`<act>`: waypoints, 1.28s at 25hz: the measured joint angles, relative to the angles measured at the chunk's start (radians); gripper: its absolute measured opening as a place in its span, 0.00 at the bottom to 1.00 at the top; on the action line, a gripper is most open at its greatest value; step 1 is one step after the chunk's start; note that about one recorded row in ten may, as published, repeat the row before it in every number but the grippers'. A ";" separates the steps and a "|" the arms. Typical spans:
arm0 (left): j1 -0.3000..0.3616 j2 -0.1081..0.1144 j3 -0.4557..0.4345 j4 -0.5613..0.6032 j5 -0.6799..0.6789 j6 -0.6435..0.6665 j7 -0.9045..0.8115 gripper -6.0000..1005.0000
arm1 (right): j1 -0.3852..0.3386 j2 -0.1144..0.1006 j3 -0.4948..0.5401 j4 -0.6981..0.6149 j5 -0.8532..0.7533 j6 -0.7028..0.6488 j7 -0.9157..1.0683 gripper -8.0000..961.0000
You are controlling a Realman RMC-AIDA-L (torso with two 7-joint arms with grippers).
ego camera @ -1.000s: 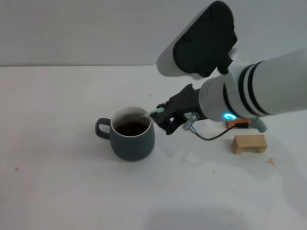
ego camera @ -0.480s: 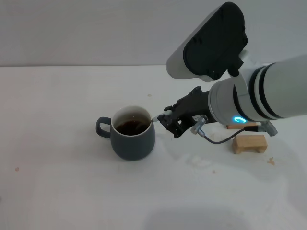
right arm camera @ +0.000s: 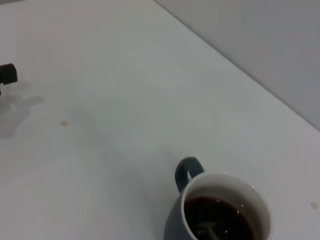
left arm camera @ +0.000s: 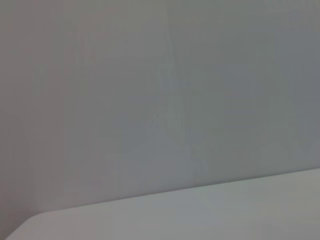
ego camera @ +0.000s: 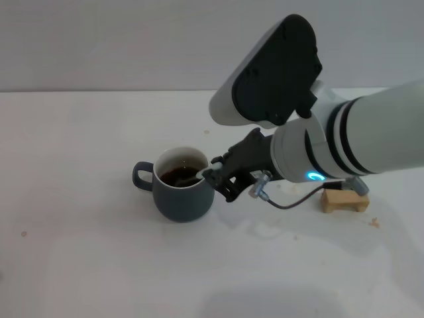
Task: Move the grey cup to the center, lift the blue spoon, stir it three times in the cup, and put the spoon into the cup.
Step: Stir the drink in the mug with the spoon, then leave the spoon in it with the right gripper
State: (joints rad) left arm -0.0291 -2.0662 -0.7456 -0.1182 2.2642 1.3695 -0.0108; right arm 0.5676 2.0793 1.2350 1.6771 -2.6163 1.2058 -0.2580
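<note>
The grey cup (ego camera: 183, 199) stands on the white table (ego camera: 99, 258) near the middle, handle to the left, with dark brown liquid inside. My right gripper (ego camera: 218, 176) is just right of the cup's rim and is shut on the blue spoon (ego camera: 207, 173). The spoon's blue handle shows at the dark fingers and its metal end dips into the liquid. In the right wrist view the cup (right arm camera: 225, 186) is seen from above, with the spoon's bowl (right arm camera: 206, 231) sunk in the liquid. The left gripper's dark tip shows at the left edge of the right wrist view; the left wrist view shows only wall and table edge.
A small wooden block (ego camera: 344, 201) lies on the table to the right, behind my right arm. A few crumbs lie near it (ego camera: 374, 223).
My right gripper shifted slightly right at the cup's rim, then back left. The spoon's end moved inside the liquid. The cup stayed in place.
</note>
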 joint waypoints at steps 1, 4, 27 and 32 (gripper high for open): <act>0.001 0.000 0.000 0.000 0.000 0.000 0.000 0.00 | 0.005 0.000 0.000 -0.003 0.000 -0.005 0.000 0.17; 0.002 0.000 -0.001 -0.001 0.000 0.000 0.000 0.00 | 0.015 0.001 0.000 -0.015 0.001 -0.028 0.000 0.17; 0.001 -0.002 -0.001 -0.005 0.000 0.000 0.000 0.00 | -0.002 -0.002 -0.008 -0.001 -0.064 -0.017 -0.004 0.17; -0.001 0.000 -0.002 -0.007 0.000 0.001 0.000 0.00 | -0.013 -0.001 -0.036 0.019 -0.047 -0.014 0.001 0.17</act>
State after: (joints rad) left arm -0.0301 -2.0665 -0.7471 -0.1256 2.2641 1.3700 -0.0108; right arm 0.5543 2.0786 1.1994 1.6958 -2.6629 1.1922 -0.2567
